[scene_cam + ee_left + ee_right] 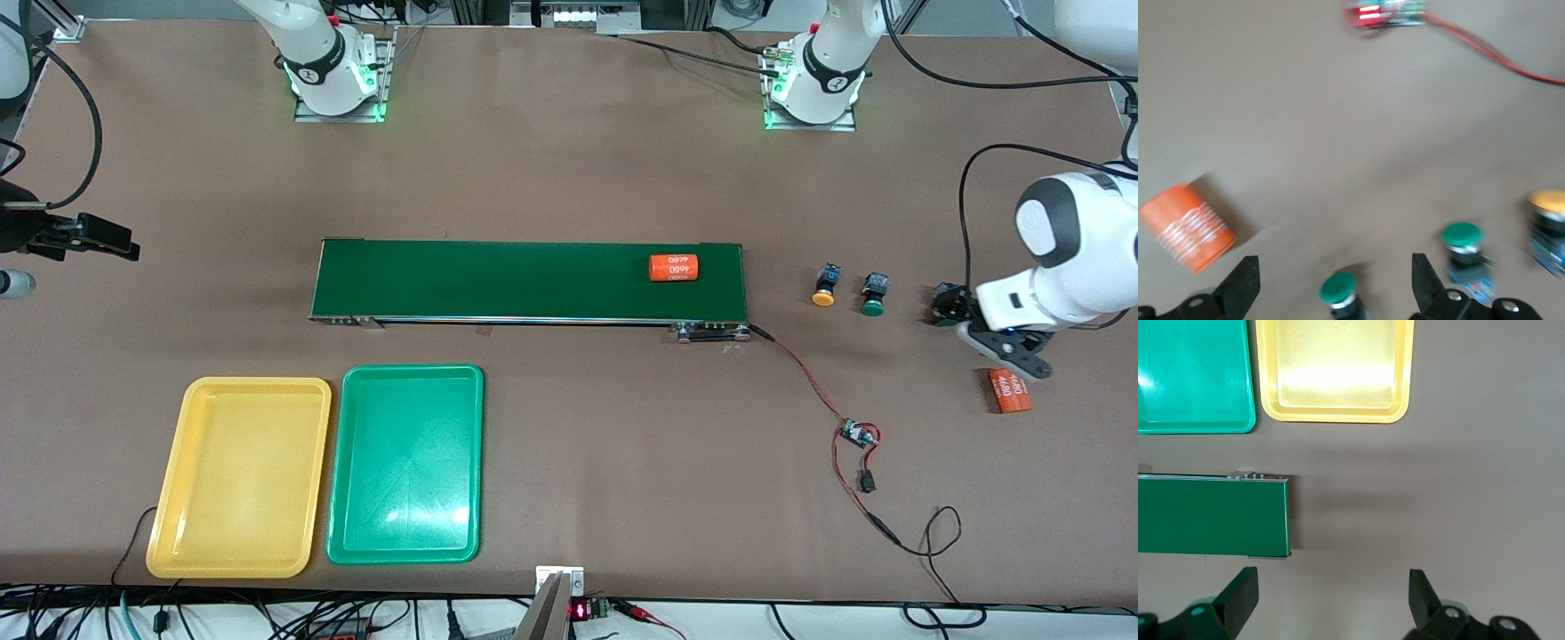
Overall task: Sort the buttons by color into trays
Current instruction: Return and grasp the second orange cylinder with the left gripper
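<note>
Brown table (pixel 551 178): big and flat, seen from the front cam.
Belt: long dark-green belt (pixel 498 280) in the middle, w/ one orange can (pixel 674 268) on it near the left arm's end.
Trays: yellow tray (pixel 173 498) and green tray (pixel 342 498) lie side by side, nearer the cam than the belt, at the right arm's end. Both have nothing in them.
Buttons: orange-cap button (pixel 826 286) and green-cap button (pixel 874 295) sit on the table past the belt's end, close but apart. A 3rd button (pixel 944 302) is dark, just beside the left claw, mostly hid.
2nd can: orange can (pixel 1010 390) lies on the table nearer the cam than the left claw.
Wire: red wire (pixel 809 378) runs from the belt to a small board (pixel 859 435).
Left claw (pixel 996 342): low over the table by the 3rd button.
Right claw (pixel 102 240): at the table's edge, right arm's end; arm waits.

Left wrist cam: left claw (pixel 1335 280) is wide, holds nothing. A green button (pixel 1338 288) sits between its fingers (pixel 1241 283), not touched. 2nd green one (pixel 1463 237) is just outside, orange-cap one (pixel 1550 203) past that. Orange can (pixel 1188 227) is on the table near one finger. It's blurry.

Right wrist cam: right claw (pixel 1331 593) is wide, holds nothing. Belt end (pixel 1211 517), yellow tray (pixel 1401 407) and green tray (pixel 1248 413) show below it.
</note>
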